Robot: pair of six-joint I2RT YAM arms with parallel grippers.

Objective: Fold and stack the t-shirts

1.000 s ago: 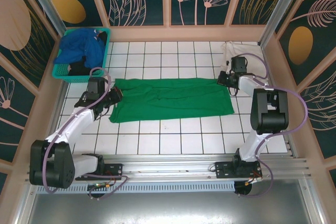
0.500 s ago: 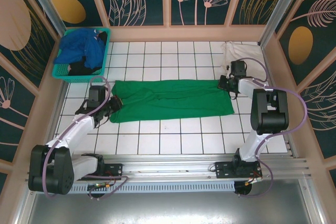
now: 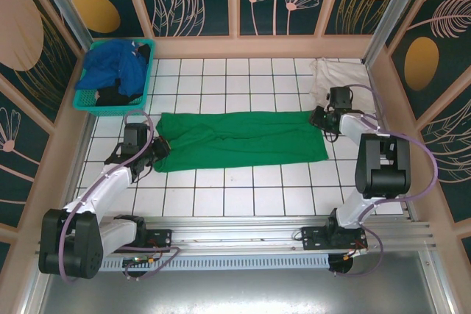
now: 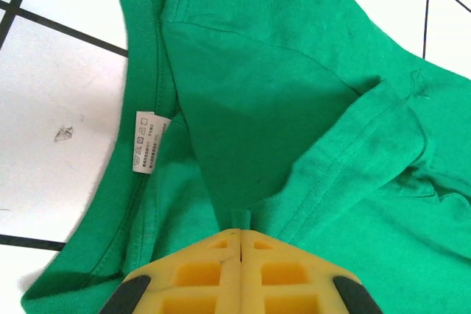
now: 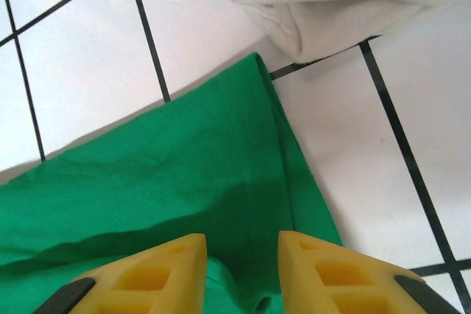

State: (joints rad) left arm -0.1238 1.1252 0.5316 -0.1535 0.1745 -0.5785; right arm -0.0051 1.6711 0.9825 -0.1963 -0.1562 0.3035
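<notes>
**A:** Looking down from above, where does the green t-shirt (image 3: 243, 140) sit?

**B:** It lies flat as a long band across the middle of the tiled table (image 3: 243, 196), with the collar (image 4: 132, 56) end toward 9 o'clock and the hem toward 3 o'clock. The cream t-shirt (image 3: 330, 75) is bunched at about 2 o'clock. The blue t-shirt (image 3: 114, 68) is heaped in the teal basket (image 3: 88, 102) at 10 o'clock.

**A:** And the grippers?

**B:** The left gripper (image 4: 239, 239) has its yellow fingers pressed together with a small tuck of green cloth at the tips. I judge that it pinches the shirt just inside the neckline, beside the care label (image 4: 146, 141). The right gripper (image 5: 239, 244) stands spread, with nothing between its fingers, low over the hem corner.

**A:** How will the cloth handle?

**B:** Light, limp and stretchy, I expect. It will sag and drag on the tiles rather than hold a shape, and the layers may slide apart. Best to take both layers at the stitched edges, the collar rib and the hem corner, where the fabric is thickest, and lift both ends together.
</notes>
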